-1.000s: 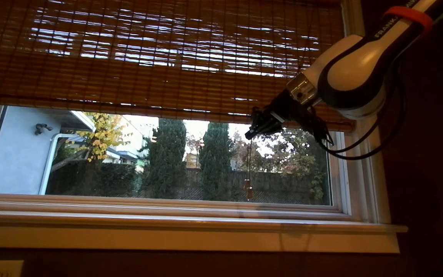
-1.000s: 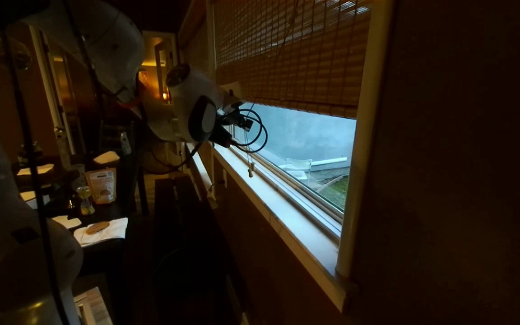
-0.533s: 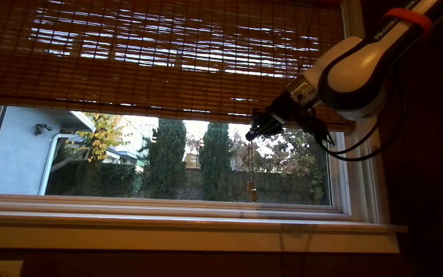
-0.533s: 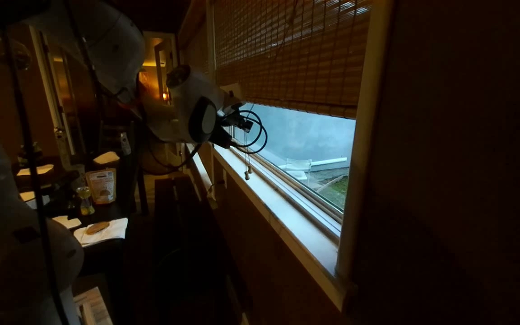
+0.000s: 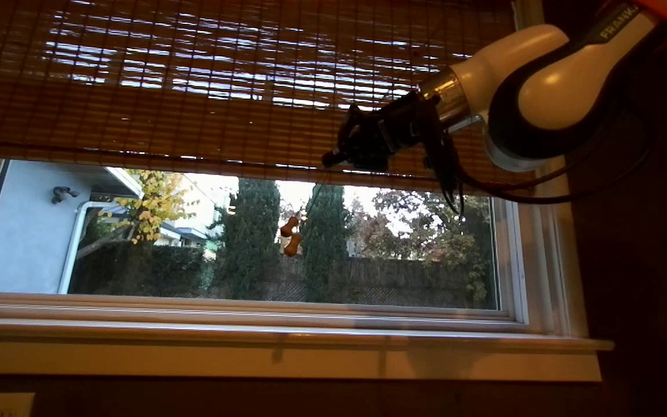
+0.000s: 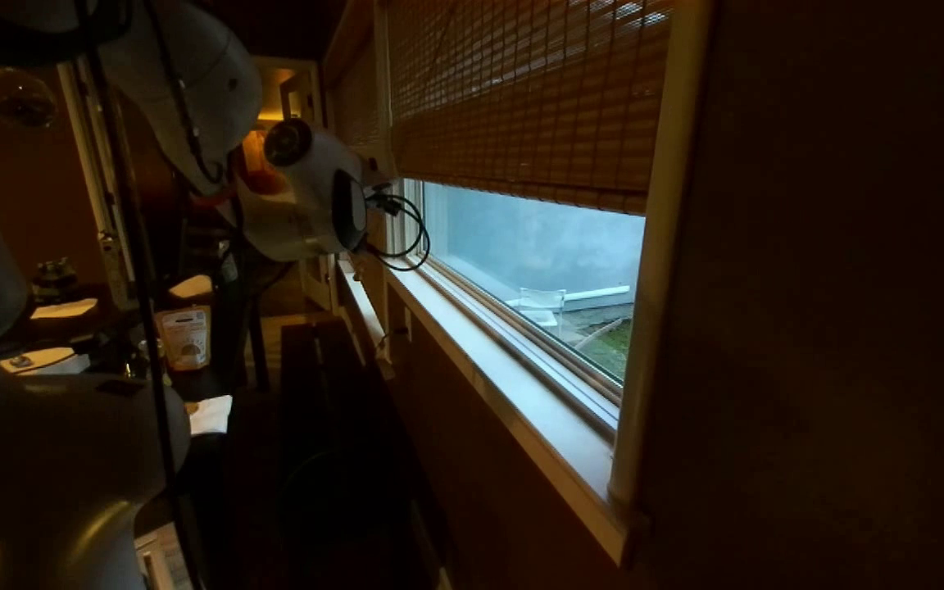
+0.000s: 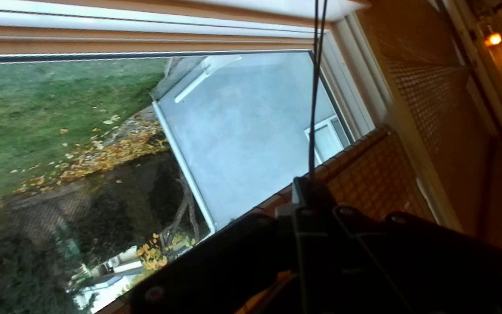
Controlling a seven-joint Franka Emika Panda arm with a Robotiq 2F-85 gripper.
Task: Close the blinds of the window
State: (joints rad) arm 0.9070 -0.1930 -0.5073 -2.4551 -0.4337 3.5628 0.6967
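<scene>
The brown bamboo blinds (image 5: pixel 194 124) cover the upper part of the window (image 5: pixel 403 284) in both exterior views; the glass below their lower edge is bare. They also show in the wrist view (image 7: pixel 377 174). My gripper (image 5: pixel 330 159) is in front of the blinds, near their lower edge. It is shut on the thin pull cords (image 7: pixel 316 65), which run out from the fingertips (image 7: pixel 312 192) in the wrist view. Two wooden toggles (image 5: pixel 290 240) hang at the cord ends, slanting left below the gripper. In an exterior view the arm (image 6: pixel 300 205) mostly hides the gripper.
The white sill (image 5: pixel 310 336) runs below the window, with frame posts at its sides (image 6: pixel 660 270). A black cable (image 5: pixel 542 200) loops under the wrist. A dark table with papers and a bag (image 6: pixel 185 338) stands behind the arm.
My gripper has moved left and up in an exterior view, and away from the window in an exterior view. The cords and toggles swing with it. The blinds' lower edge looks unchanged.
</scene>
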